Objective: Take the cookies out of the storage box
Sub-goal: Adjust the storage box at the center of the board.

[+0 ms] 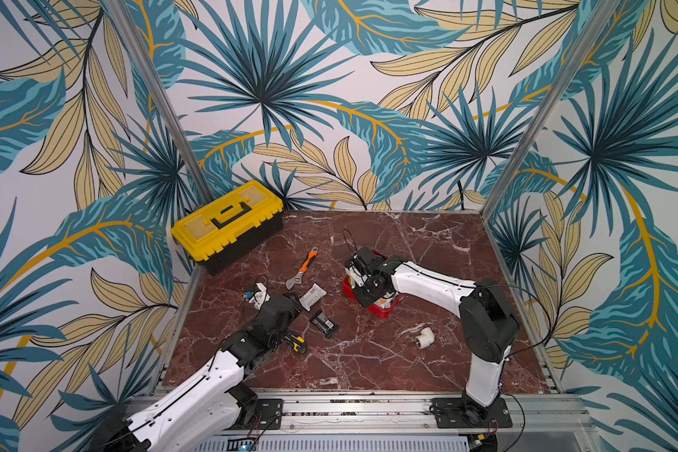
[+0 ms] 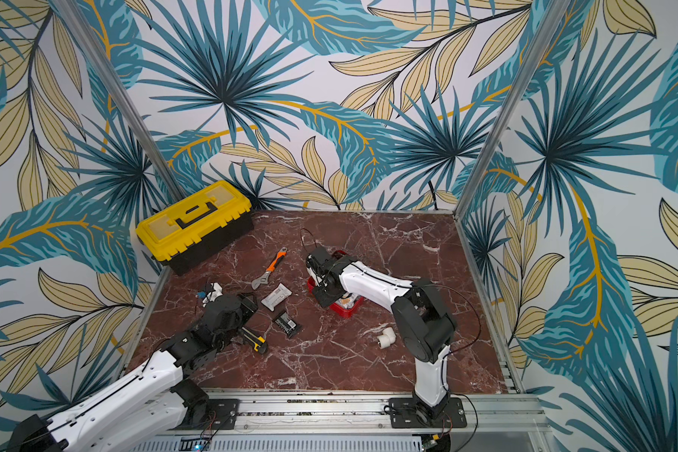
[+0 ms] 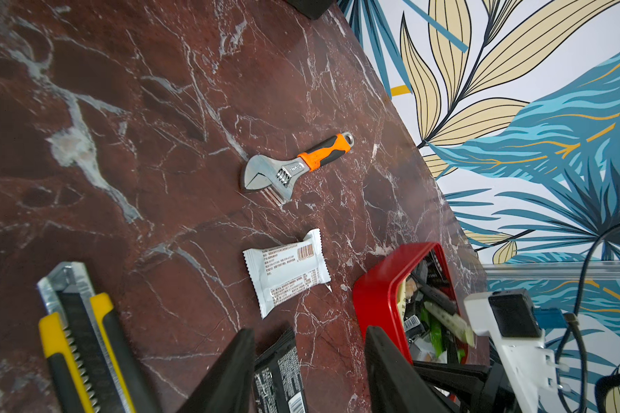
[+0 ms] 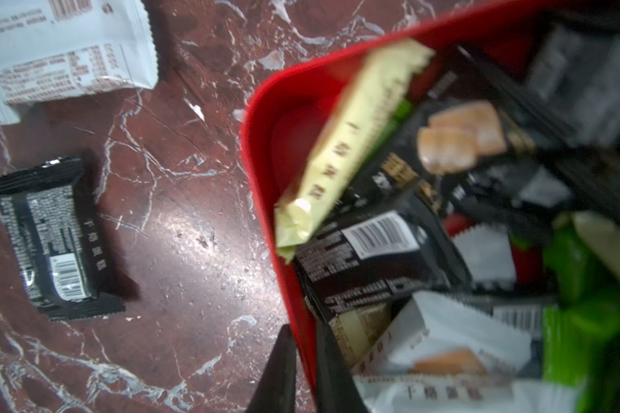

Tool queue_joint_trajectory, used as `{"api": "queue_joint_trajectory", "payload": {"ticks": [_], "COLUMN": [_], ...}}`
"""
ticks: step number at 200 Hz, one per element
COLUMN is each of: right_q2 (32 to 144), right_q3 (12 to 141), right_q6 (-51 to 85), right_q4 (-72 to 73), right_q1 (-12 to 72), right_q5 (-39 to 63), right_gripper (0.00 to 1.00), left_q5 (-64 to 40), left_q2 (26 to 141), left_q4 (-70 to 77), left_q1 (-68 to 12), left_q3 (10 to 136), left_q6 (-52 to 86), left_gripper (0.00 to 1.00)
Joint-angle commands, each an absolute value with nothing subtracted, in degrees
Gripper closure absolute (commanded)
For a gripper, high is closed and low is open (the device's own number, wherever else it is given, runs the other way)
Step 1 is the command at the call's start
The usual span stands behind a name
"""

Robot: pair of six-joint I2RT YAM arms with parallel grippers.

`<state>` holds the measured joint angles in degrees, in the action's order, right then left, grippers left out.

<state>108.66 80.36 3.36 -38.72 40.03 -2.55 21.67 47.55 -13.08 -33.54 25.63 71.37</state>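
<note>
The storage box [image 1: 386,310] sits right of the table's [image 1: 368,360] middle, heaped with the cookies [image 4: 373,246] in black, green, cream and white wrappers. The right hand [image 4: 305,334] is down at its left wall, fingers narrow, nipping the red rim between them. Left of the box lie a white packet [image 1: 313,295] and a black packet [image 1: 323,324]. The left hand [image 3: 308,332] hangs by the black one, fingers wide, holding nothing. Farther out are a wrench [image 1: 301,270], a utility knife [image 1: 296,343], a pipe elbow [image 1: 423,337] and a toolbox [image 1: 228,223].
</note>
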Motion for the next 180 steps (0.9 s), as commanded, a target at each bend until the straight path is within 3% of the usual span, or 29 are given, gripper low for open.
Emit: {"api": "queue_joint_trajectory", "payload": {"ticks": [1, 90, 133, 180], "right_q2": [109.7, 111.6, 115.0, 112.8], "right_q3": [81.1, 84.0, 87.2, 88.1], "right_q6": [7.2, 31.5, 37.1, 33.5], "right_q4": [-39.7, -36.7, -36.7, -36.7], "right_q1": [40.3, 44.7, 45.7, 45.7], "right_q5": [-2.7, -9.8, -13.1, -9.0], "right_gripper": [0.9, 0.92, 0.91, 0.65], "left_q5": [22.4, 20.5, 17.5, 13.7], "left_q2": [46.4, 46.2, 47.9, 51.2], "left_q4": [-14.6, -15.0, -15.2, -11.5], "left_q1": [-33.3, -33.3, -33.2, -33.2], "left_q3": [24.3, 24.7, 25.6, 26.3], "left_q6": [71.2, 71.3, 70.1, 67.7], "left_gripper": [0.46, 0.46, 0.46, 0.46]}}
